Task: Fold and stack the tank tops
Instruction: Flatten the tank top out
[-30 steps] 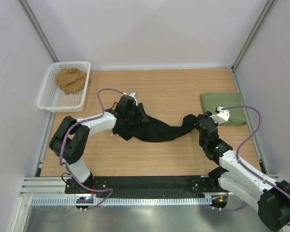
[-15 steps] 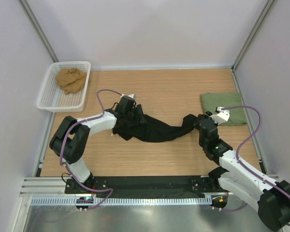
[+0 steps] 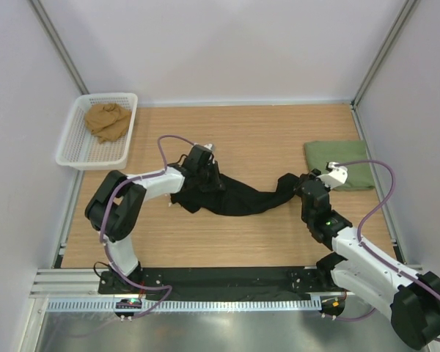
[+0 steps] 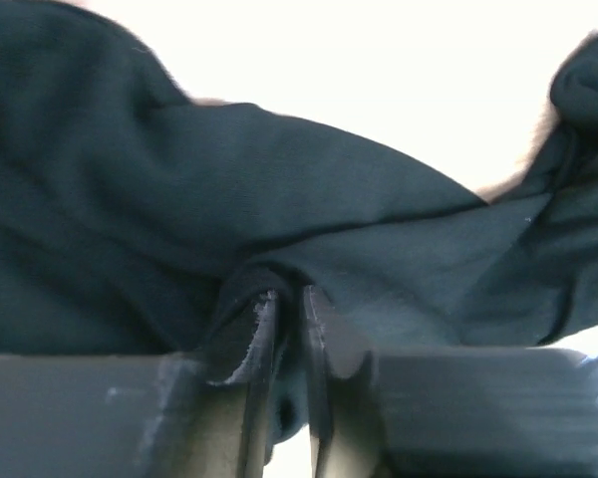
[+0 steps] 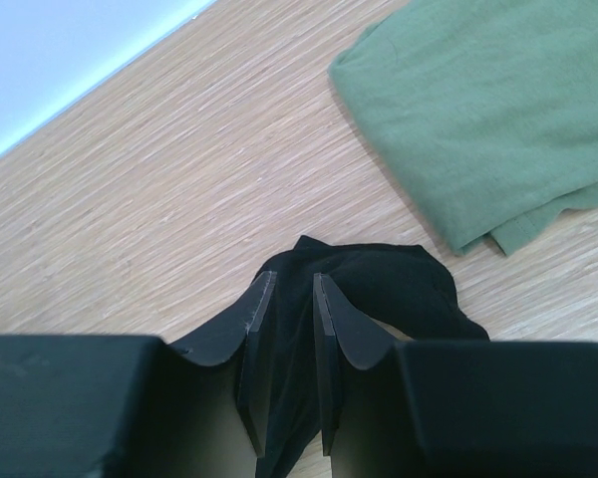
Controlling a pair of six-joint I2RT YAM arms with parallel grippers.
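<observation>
Wooden surface [image 3: 264, 132] carries everything you need to watch, and the black tank top [image 3: 238, 199] lying across its middle is your reference. That top is drawn out into a rumpled band running left to right, bunched at both ends.

At its left end your left pincer [image 4: 289, 296] is clenched on it. The wrist view shows the two fingers nearly together with a fold of black cloth nipped between them, and more of the cloth spreads away beyond the tips.

At its right end your right pincer [image 5: 292, 282] is likewise grasping it. The fingers stand close together with a dark wad of cloth caught between them, and it pokes out past the tips onto the wood.

The olive green tank top [image 3: 341, 163] lies folded flat just beyond and to the right of the black top's right end. The right wrist view shows a thin strip of bare wood between the two. You cannot make out any lettering on it.

Well away past the black top's left end, toward the back left corner, sits the white mesh basket [image 3: 67, 154] with a crumpled tan cloth [image 3: 106, 121] inside it.
</observation>
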